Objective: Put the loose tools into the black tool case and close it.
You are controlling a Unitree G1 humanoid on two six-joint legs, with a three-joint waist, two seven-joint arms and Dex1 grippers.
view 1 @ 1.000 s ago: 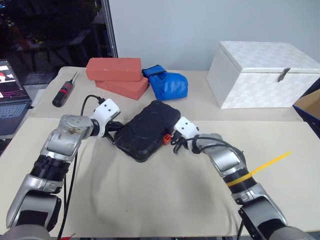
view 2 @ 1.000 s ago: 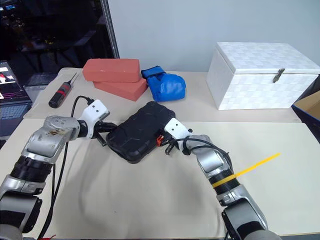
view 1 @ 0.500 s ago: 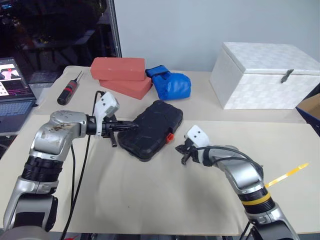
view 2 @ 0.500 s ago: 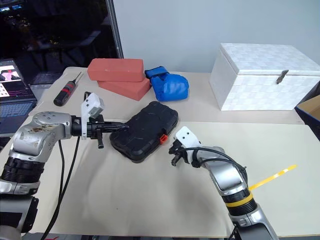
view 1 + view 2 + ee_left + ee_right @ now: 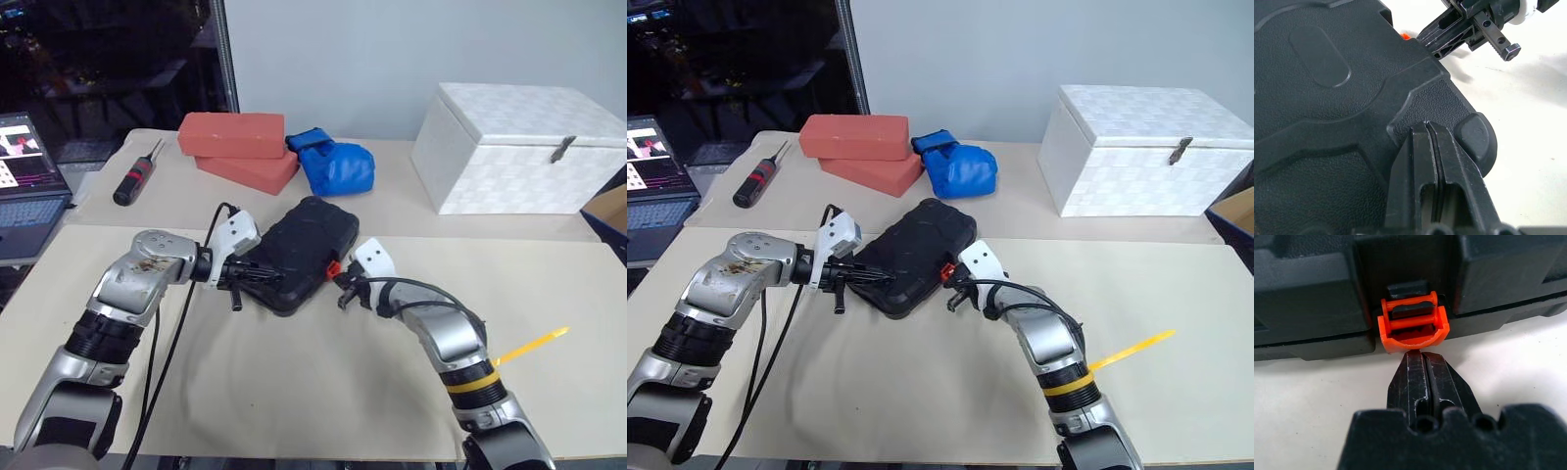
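Right claw [image 5: 1422, 355] – shut, at orange latch [image 5: 1412, 324]

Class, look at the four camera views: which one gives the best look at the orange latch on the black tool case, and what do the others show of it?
The right wrist view: the orange latch sits front-on, with the shut right gripper at its lower edge. The eye views show it as a small orange spot on the black tool case; the left wrist view shows an orange sliver.

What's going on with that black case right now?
Both grippers shut: left gripper on the black tool case lid, right gripper at its orange latch. Case closed. Nothing blocking.
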